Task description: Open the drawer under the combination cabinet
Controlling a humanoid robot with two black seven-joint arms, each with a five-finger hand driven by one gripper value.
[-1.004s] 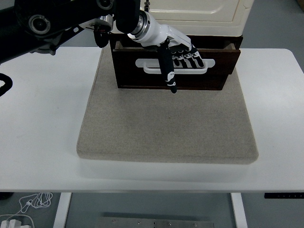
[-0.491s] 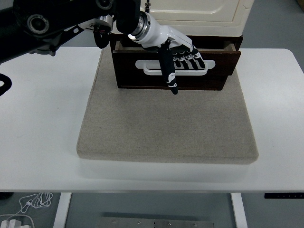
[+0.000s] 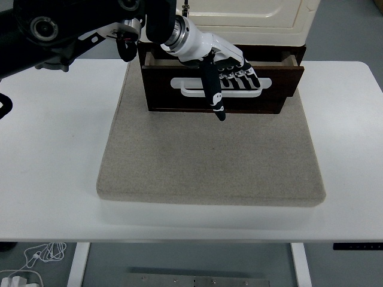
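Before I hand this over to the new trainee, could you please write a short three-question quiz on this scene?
1. True or false: the drawer is fully shut.
2. Which hand is hooked into the white handle: A left, B right?
3. What lies under the cabinet, on the table?

Key: 1 false, it is pulled partly out. 2 A, the left hand. 3 A beige mat.

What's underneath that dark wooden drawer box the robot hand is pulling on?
A beige mat lies under the drawer, on the white table. The left hand hooks the white handle. The mat beneath the box is mostly bare.
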